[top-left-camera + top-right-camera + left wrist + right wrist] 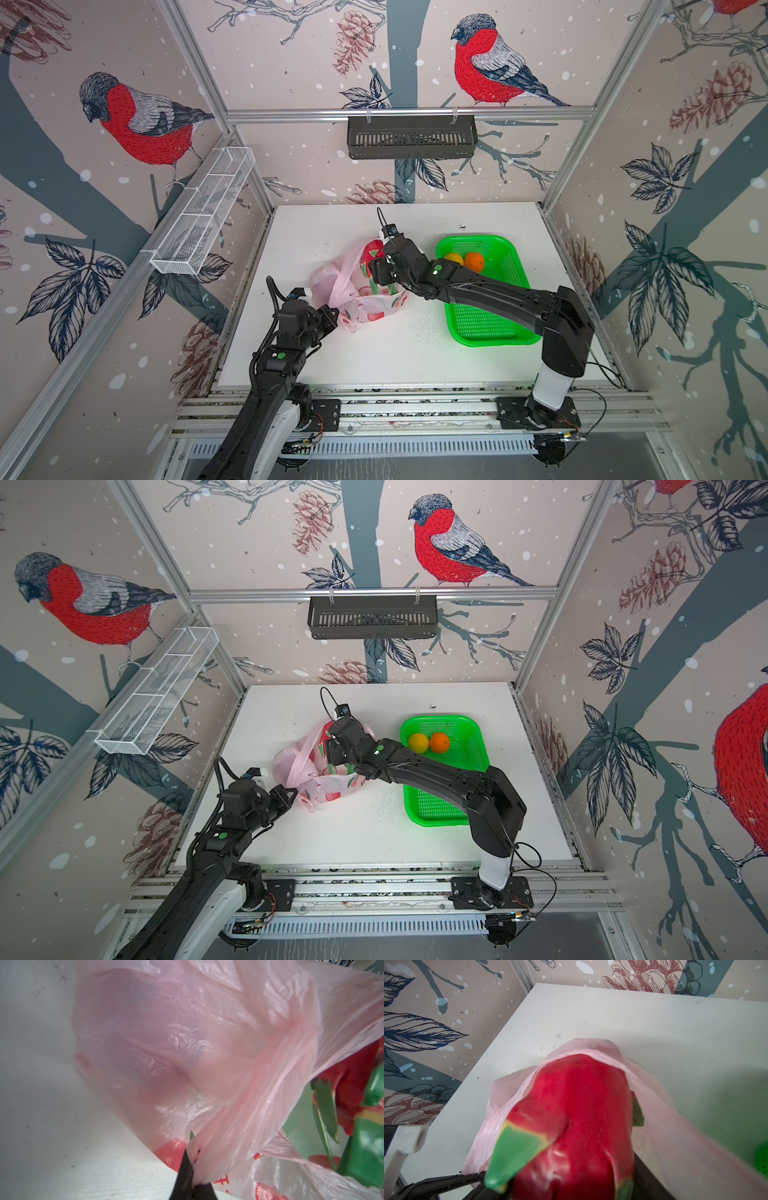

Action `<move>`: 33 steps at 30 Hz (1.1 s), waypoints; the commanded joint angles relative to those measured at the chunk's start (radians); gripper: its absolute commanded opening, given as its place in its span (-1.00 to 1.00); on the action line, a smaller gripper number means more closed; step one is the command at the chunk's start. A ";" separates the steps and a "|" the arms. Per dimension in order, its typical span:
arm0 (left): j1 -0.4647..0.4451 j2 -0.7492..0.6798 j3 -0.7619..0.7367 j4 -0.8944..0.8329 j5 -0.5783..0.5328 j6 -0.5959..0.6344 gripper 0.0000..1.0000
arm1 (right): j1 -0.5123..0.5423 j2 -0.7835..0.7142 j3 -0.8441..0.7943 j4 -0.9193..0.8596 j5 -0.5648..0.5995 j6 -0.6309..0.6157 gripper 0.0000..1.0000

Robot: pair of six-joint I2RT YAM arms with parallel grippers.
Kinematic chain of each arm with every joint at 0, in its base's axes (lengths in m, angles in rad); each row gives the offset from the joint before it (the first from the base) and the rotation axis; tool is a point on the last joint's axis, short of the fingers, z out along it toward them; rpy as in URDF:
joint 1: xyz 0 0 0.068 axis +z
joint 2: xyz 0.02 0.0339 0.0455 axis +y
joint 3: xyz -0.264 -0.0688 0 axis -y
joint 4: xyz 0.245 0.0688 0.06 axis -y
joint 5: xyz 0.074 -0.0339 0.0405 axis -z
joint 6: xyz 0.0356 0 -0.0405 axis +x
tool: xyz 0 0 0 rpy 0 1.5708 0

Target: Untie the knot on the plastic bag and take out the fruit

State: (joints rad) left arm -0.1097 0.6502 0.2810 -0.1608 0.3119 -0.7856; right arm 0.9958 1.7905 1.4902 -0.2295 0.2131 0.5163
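You were in the taking-out step. The plastic bag (332, 286) lay left of centre on the counter (395, 361), its mouth gaping, and I could make out no knot. A lemon-like ball (453, 258) and an orange (475, 262) sat in the green basket (490, 328).

Your left gripper (193, 1167) was pinched tight on a gathered strap of the bag, anchoring it. Your right gripper (379, 271) held a dragon fruit (577, 1105) by its near end, jaws fairly wide around it.

The fruit's long axis ran away from that gripper toward the back-left of the counter. Pink film hooded its rounded far end, and a green-tipped scale pointed back at the wrist.

Next, I judged, you needed to draw the fruit back along that axis, clear of the film, then carry it to the basket.
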 commanded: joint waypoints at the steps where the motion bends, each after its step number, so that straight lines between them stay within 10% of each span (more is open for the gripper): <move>1: -0.001 0.020 0.005 0.086 -0.015 -0.009 -1.00 | 0.005 -0.022 0.012 0.081 0.002 -0.012 -0.50; 33: -0.002 0.042 -0.036 0.192 -0.020 -0.052 -1.00 | 0.022 -0.030 0.058 0.197 0.037 -0.010 -0.51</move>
State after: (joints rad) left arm -0.1131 0.6765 0.2436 -0.0631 0.3099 -0.8230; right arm 1.0080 1.7828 1.5551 -0.1040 0.2680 0.5167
